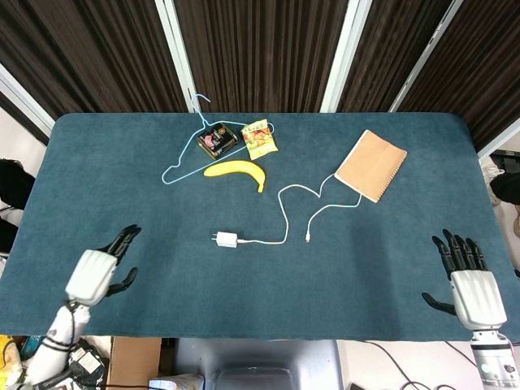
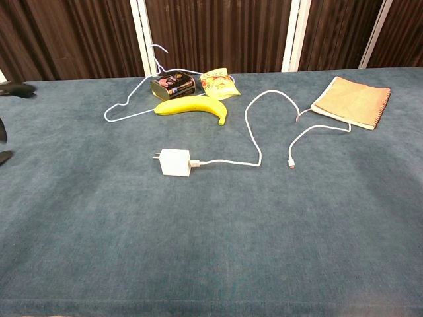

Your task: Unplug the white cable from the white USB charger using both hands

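Note:
The white USB charger [image 1: 227, 240] [image 2: 174, 162] lies near the middle of the blue table, prongs to the left. The white cable [image 1: 284, 213] [image 2: 254, 135] is plugged into its right side and snakes right and back toward the notebook, its free end [image 1: 308, 239] [image 2: 291, 163] on the cloth. My left hand [image 1: 101, 270] hovers over the near left part of the table, fingers spread, empty; only its dark fingertips [image 2: 14, 89] show at the chest view's left edge. My right hand [image 1: 469, 280] is at the near right corner, fingers apart, holding nothing.
A banana [image 1: 236, 171] [image 2: 192, 106], a blue wire hanger [image 1: 185, 159] [image 2: 127, 100], a dark tin [image 1: 216, 140] [image 2: 172, 86] and a snack packet [image 1: 260, 137] [image 2: 219, 83] lie behind the charger. A brown spiral notebook [image 1: 370, 165] [image 2: 351, 101] sits at the back right.

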Tool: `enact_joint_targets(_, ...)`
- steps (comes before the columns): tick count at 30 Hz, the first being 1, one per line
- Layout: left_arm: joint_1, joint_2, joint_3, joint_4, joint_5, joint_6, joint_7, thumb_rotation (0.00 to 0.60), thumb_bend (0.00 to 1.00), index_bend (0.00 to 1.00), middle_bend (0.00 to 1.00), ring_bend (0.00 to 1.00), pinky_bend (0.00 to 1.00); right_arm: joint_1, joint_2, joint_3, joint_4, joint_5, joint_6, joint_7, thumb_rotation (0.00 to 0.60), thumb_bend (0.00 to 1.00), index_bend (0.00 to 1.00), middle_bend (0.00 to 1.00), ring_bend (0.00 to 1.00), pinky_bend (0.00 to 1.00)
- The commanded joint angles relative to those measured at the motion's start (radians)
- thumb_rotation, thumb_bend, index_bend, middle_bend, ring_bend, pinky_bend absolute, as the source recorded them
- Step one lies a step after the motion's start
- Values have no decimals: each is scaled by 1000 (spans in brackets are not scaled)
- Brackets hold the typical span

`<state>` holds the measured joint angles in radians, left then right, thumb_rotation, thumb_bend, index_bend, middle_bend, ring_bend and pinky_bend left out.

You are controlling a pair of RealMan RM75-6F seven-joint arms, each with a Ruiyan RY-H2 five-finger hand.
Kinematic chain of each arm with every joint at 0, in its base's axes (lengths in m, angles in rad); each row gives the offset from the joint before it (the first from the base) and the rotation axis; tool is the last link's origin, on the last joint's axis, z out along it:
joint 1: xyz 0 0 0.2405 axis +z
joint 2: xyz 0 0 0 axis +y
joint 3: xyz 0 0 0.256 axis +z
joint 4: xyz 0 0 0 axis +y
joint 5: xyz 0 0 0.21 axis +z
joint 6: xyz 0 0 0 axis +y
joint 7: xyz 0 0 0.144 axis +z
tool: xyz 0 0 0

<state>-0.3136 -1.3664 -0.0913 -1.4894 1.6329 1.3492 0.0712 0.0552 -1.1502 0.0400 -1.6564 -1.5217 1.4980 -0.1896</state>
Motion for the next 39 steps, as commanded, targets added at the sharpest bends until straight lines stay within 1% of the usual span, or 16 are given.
enact_joint_targets(1,-88,-73,-57,-25,-67,-115,169,600,414,123,195,837,1000,3,2,4,-2,13,-11,3,600,100,0,0,0,0)
enact_joint_targets(3,-120,-101,-74,-54,-107,-159,246,600,414,136,170,875,1000,5,3,9,-2,26,-17,6,600,99,0,0,0,0)
enact_joint_targets(7,-165,-179,-93,-77,-157,-196,359,600,415,135,148,902,1000,12,2,14,0,48,-38,-1,600,99,0,0,0,0)
enact_joint_targets(9,-188,-223,-101,-65,-182,-211,411,600,407,136,147,910,1000,15,3,12,-1,53,-50,0,600,100,0,0,0,0)
enact_joint_targets(12,-222,-292,-109,-18,-221,-238,461,600,404,136,148,913,1000,16,6,12,-3,52,-51,7,600,99,0,0,0,0)
enact_joint_targets(16,-264,-360,-126,41,-283,-280,492,600,402,136,142,913,1000,14,12,10,-3,50,-49,20,600,99,0,0,0,0)
enact_joint_targets(20,-303,-424,-143,124,-318,-291,527,600,401,139,137,913,1000,13,22,8,-5,48,-51,38,600,100,0,0,0,0)
enact_joint_targets(23,-328,-462,-147,184,-333,-287,568,600,399,147,143,914,1000,10,31,7,-5,44,-46,56,600,100,0,0,0,0)
enact_joint_targets(27,-345,-492,-142,218,-340,-283,570,600,398,180,186,924,1000,7,38,8,-5,45,-41,71,600,99,0,0,0,0)
enact_joint_targets(33,-382,-529,-144,259,-354,-287,611,600,399,228,211,923,1000,1,49,8,-8,43,-32,88,600,99,0,0,0,0)
enact_joint_targets(39,-405,-559,-144,308,-392,-307,637,600,396,239,225,923,1000,-4,54,10,-5,45,-25,103,600,99,0,0,0,0)
